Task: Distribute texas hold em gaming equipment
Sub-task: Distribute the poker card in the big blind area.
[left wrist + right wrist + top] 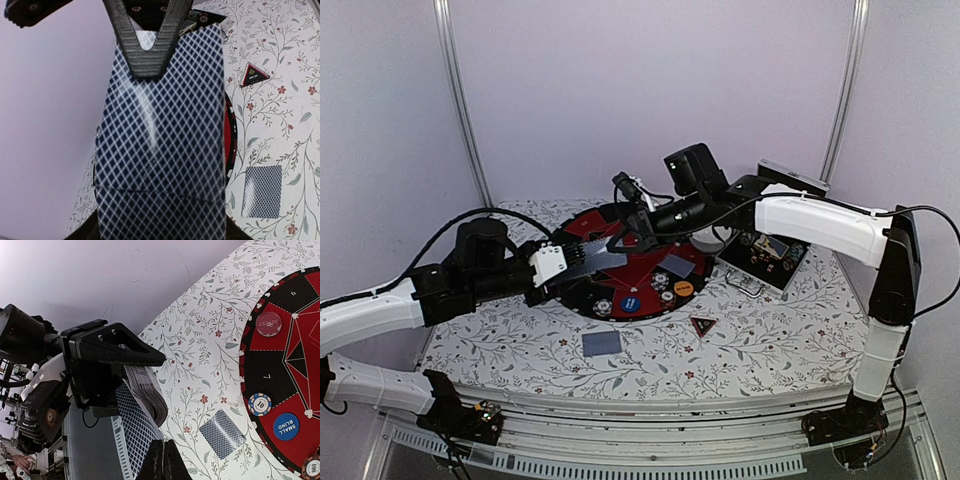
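We see a bench (770,330) with a flower cloth. On it lies a round red and black game board (590,225). A black case (765,255) sits just beside the board on the right.

The left end effector (582,260) hangs over the board's left edge and grips a deck of cards (145,390) with blue-grey checked backs. The right end effector (623,240) reaches across to the deck. Its fingers are pinched together on the far edge of the top card (160,140).

One single card (602,343) lies face down on the cloth, near the board's front edge. A black-red triangular marker (703,325) lies on the cloth to its right.

On the board we see a blue disc (286,426) that says SMALL BLIND, a red disc (268,323), an orange disc (683,288) and a striped poker chip (259,404) marked 10.
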Available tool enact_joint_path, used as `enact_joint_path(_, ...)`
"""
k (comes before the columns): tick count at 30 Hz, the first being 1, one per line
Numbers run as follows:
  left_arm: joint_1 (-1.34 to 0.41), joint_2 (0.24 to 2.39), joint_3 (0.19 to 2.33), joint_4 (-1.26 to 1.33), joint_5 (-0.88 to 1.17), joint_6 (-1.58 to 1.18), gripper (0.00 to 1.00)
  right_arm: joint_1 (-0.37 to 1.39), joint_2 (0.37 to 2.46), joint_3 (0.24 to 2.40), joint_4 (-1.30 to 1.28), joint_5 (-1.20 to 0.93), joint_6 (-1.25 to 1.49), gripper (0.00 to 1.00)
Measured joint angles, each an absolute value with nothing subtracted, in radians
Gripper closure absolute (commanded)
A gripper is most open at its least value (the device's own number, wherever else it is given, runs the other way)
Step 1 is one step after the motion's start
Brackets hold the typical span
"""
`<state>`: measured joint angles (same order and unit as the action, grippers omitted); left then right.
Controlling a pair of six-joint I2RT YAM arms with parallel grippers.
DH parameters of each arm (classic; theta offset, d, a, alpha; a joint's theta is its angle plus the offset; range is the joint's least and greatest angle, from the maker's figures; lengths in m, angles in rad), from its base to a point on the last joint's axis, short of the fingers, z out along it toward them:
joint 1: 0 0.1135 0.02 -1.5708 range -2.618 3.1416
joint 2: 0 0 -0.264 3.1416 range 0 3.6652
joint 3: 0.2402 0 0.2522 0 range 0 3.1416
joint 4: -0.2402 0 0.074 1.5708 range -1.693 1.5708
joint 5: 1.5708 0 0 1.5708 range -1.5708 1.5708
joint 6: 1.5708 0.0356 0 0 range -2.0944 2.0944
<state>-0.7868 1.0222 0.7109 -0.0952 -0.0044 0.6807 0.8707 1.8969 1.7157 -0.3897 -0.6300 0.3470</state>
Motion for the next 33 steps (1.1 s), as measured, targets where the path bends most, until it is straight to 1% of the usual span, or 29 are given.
enact_joint_path(4, -0.787, 1.022, 0.711, -0.094, -0.004, 0.681, 0.47, 0.840, 1.854, 1.715, -0.424, -0.615, 0.332, 0.98)
enact_joint_path(7, -0.787, 1.022, 0.711, -0.094, -0.001, 0.681, 0.47, 0.784, 1.787, 1.687, -0.418, -0.579, 0.329, 0.98)
enact_joint_path(10, -0.787, 1.022, 0.711, -0.093, 0.006, 0.681, 0.47, 0.693, 1.682, 1.586, -0.344, -0.525, 0.369, 0.98)
enact_joint_path(14, -0.787, 1.022, 0.711, -0.093, 0.010, 0.681, 0.47, 0.601, 1.627, 1.435, -0.189, -0.410, 0.464, 0.98)
enact_joint_path(18, -0.787, 1.022, 0.711, -0.093, 0.012, 0.681, 0.47, 0.578, 1.710, 1.332, -0.055, -0.319, 0.559, 0.98)
enact_joint_path(22, -0.787, 1.022, 0.711, -0.092, 0.013, 0.681, 0.47, 0.574, 1.897, 1.344, 0.008, -0.243, 0.614, 0.98)
enact_joint_path(26, -0.787, 1.021, 0.711, -0.091, 0.013, 0.681, 0.47, 0.564, 2.045, 1.395, 0.027, -0.215, 0.642, 0.98)
enact_joint_path(33, -0.787, 1.018, 0.709, -0.089, 0.014, 0.681, 0.47, 0.543, 2.133, 1.428, 0.032, -0.215, 0.663, 0.98)
